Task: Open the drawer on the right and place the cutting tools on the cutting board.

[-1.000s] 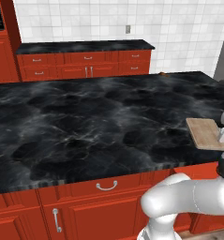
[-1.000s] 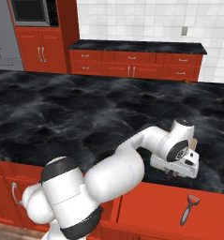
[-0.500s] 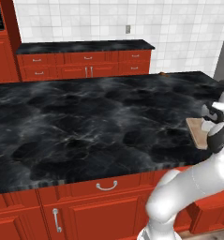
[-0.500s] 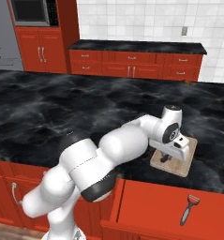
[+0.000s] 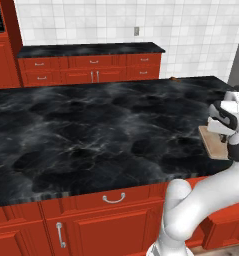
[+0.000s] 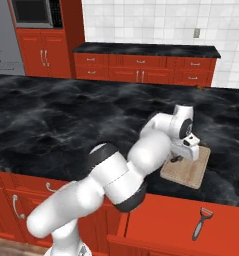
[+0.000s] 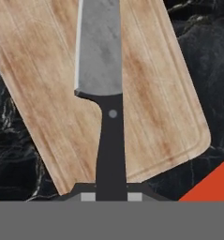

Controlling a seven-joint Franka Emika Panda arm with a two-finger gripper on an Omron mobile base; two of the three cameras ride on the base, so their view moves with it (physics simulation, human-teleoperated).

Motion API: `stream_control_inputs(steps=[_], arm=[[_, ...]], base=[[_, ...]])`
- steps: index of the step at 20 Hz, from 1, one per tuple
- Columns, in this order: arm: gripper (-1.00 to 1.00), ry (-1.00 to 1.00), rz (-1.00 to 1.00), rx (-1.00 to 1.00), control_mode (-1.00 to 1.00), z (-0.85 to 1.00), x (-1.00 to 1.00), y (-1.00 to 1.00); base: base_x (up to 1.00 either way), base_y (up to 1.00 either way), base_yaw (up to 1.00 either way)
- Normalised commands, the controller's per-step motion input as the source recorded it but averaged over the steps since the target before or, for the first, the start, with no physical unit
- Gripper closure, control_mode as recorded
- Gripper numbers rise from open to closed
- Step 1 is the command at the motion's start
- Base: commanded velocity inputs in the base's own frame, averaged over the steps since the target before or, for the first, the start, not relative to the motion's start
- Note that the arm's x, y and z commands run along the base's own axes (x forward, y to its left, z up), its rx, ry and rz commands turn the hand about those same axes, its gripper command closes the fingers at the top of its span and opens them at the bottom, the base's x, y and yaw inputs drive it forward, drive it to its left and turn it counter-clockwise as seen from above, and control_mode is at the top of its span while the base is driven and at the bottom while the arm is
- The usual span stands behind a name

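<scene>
Raised since the previous frame: arm extended over the desk (image 6: 66,115), hand above the cutting board (image 6: 192,170). Fingers (image 7: 87,197) pinching the black handle of the kitchen knife (image 7: 104,84), blade over the board. Peeler (image 6: 201,223) lying in the open red drawer (image 6: 156,222) below the desk edge.

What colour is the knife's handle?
Black, with a small grey rivet; the knife shows best in the hand view.
</scene>
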Motion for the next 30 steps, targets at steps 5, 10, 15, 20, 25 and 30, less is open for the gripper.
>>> stream_control_inputs(steps=[5, 10, 15, 20, 25, 30], arm=[[1.0, 0.0, -0.03, 0.0, -1.0, -0.13, 0.0, 0.0], [1.0, 0.03, -0.01, 0.0, -1.0, -0.17, 0.0, 0.04], [1.0, 0.03, 0.0, 0.0, -1.0, -0.23, 0.0, 0.11], [1.0, 0.06, -0.01, 0.0, -1.0, -0.18, 0.0, 0.0], [-1.0, 0.04, 0.0, 0.0, -1.0, -0.06, 0.0, 0.0], [-1.0, 0.01, 0.0, 0.0, -1.0, 0.0, -0.02, 0.0]], base=[[0.0, 0.0, 0.0], [0.0, 0.0, 0.0], [0.0, 0.0, 0.0], [0.0, 0.0, 0.0], [0.0, 0.0, 0.0], [0.0, 0.0, 0.0]])
